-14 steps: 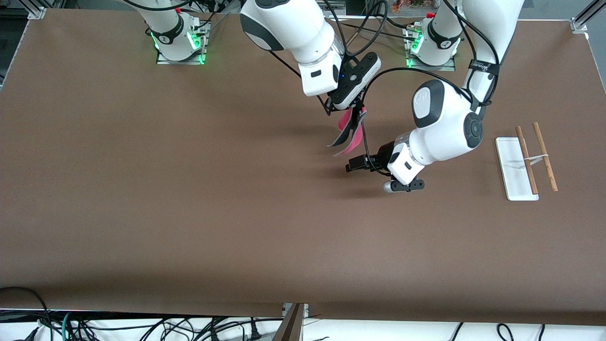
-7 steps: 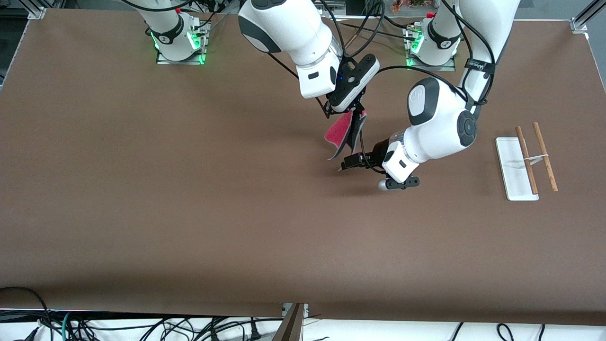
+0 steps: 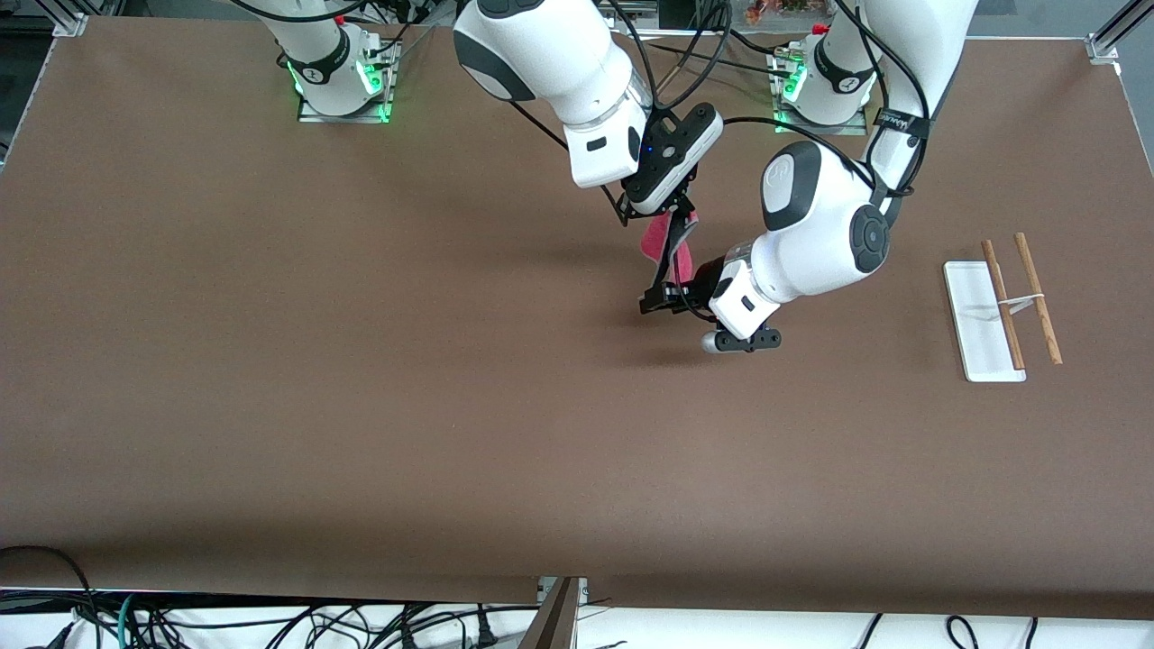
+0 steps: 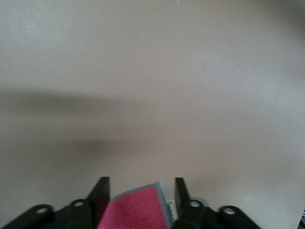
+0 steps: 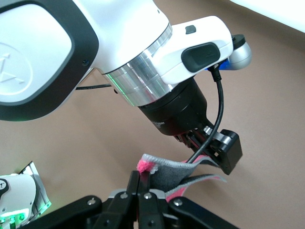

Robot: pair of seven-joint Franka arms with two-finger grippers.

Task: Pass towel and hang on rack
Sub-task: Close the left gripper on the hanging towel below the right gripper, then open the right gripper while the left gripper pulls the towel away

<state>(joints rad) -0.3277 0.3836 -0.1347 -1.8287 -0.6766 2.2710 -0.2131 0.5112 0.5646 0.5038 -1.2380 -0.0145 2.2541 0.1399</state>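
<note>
Handover is turning on one relation just above the middle of the front view: the towel (image 3: 672, 245) is hanging down from the right gripper (image 3: 669, 209), and the left gripper (image 3: 656, 299) is sitting directly under it, at the towel's lower end. The cloth's long axis is running steeply from the right gripper above to the left gripper below, over bare table (image 3: 361, 406). In the right wrist view the right gripper's fingers (image 5: 139, 187) are pressing together on a bunched grey-and-pink edge of the towel (image 5: 167, 169), so that grip is holding the weight. In the left wrist view the pink face (image 4: 136, 210) is lying between the left gripper's two fingers (image 4: 101, 195), which are standing just either side of it (whether they are already pinching it, I cannot tell). The left arm is plainly the nearer one to the rack (image 3: 1001, 306), which is standing well apart at the right of the front view, toward the left arm's end of the table, its two rods running roughly top to bottom in the frame.
</note>
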